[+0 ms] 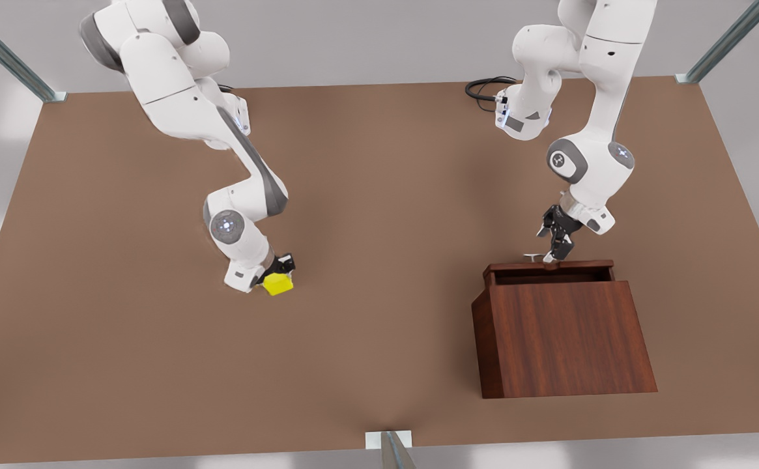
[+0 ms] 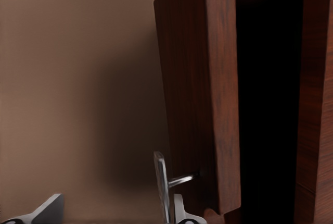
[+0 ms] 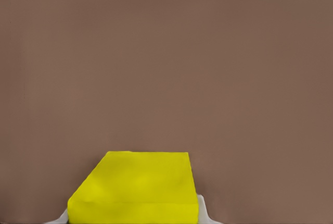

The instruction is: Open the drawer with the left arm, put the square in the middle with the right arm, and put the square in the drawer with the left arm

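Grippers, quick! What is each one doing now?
Left gripper: open, at the drawer handle.
Right gripper: shut on the yellow cube.

Soft, even light falls on the table (image 1: 379, 326), with faint shadows under the arms. The drawer (image 2: 268, 104) gapes black inside; the left wrist view blurs at its near edge.

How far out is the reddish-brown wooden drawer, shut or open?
Partly open: the reddish-brown wooden drawer juts from the cabinet, exposing a dark gap. Left gripper at its silver handle.
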Available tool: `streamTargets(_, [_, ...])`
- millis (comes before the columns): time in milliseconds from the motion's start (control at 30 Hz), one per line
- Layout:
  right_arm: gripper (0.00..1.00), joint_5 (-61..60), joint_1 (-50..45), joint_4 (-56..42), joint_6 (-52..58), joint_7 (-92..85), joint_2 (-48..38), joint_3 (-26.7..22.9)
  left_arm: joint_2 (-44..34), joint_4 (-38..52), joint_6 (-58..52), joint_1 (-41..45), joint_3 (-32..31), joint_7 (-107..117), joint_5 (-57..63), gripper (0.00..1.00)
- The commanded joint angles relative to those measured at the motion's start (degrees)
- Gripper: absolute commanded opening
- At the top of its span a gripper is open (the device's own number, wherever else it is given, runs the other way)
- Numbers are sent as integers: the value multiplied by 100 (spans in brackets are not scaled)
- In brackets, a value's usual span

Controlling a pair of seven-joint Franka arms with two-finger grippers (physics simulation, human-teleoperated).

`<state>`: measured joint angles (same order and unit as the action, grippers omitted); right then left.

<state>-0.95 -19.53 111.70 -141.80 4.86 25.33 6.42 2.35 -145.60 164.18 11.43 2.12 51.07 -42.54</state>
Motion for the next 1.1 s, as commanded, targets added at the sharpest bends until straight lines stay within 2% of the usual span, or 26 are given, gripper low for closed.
streamTargets(0, [67, 16, -42, -68, 3, 41, 50, -1, -7, -4, 0, 0, -1, 0, -9, 100])
streamTargets(133, [67, 208, -1333, -1606, 3, -64, 982, -27, -138, -197, 0, -9, -1, 0, -9, 100])
streamTargets(167, [67, 673, -1624, -2194, 248, -100, 1342, -36, -209, -223, 0, -9, -1, 0, -9, 100])
streamTargets(233, [67, 824, -2152, -3426, 785, -231, 2010, -45, -314, -373, 0, 0, -1, 0, -9, 100])
streamTargets(267, [67, 833, -2257, -3550, 768, -600, 2125, -45, -332, -390, 0, 0, -1, 0, -9, 100])
streamTargets(467, [66, 745, -2600, -3304, -217, -1348, 2257, -18, -587, -645, -9, 88, 8, 44, -9, 100])
streamTargets(567, [66, 306, -2811, -3418, 451, -874, 2099, 78, -666, -724, 0, 105, 8, 53, -9, 100])
streamTargets(633, [66, 314, -2925, -3436, 495, -733, 2073, 78, -727, -821, 0, 149, 8, 70, -9, 100])
streamTargets(700, [66, 385, -2890, -3269, 1321, -733, 1660, 70, -833, -891, -9, 158, 8, 79, -9, 100])
streamTargets(767, [67, 402, -2846, -3049, 1286, -741, 1642, 61, -1008, -970, -35, 219, 8, 211, -9, 100])
streamTargets(833, [100, 420, -2855, -3049, 1260, -741, 1738, 43, -1202, -1006, -158, 255, 8, 281, -9, 100])
streamTargets(1000, [100, 420, -2864, -3075, 1260, -750, 1791, 26, -1949, -979, -431, 255, 43, 229, 88, 100])
streamTargets(1067, [100, 420, -2838, -3014, 1374, -741, 1362, -27, -2054, -786, -440, 255, 105, 185, 1062, 100])
